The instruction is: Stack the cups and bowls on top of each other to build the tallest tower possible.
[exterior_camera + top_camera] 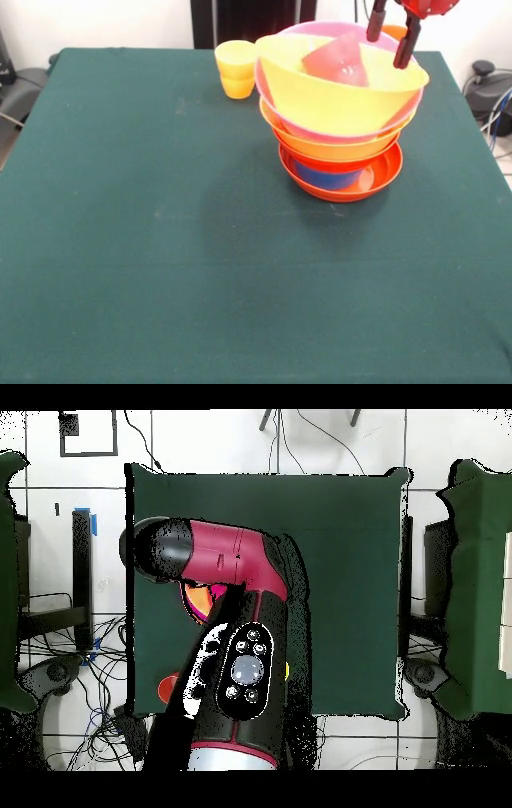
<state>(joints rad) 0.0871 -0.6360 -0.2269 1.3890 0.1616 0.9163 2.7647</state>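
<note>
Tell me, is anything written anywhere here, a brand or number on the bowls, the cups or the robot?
No readable text in either view.
The arm carries round buttons, with no legible marking.
The tower of bowls and the yellow cup are plain.

The tower (340, 120) stands just below the gripper (391, 40): red-orange, blue, orange, pink and yellow bowls, a pink cup (340, 60) tilted inside. A yellow cup (236, 68) stands apart.

front across table (120, 240), overhead straight down
</note>
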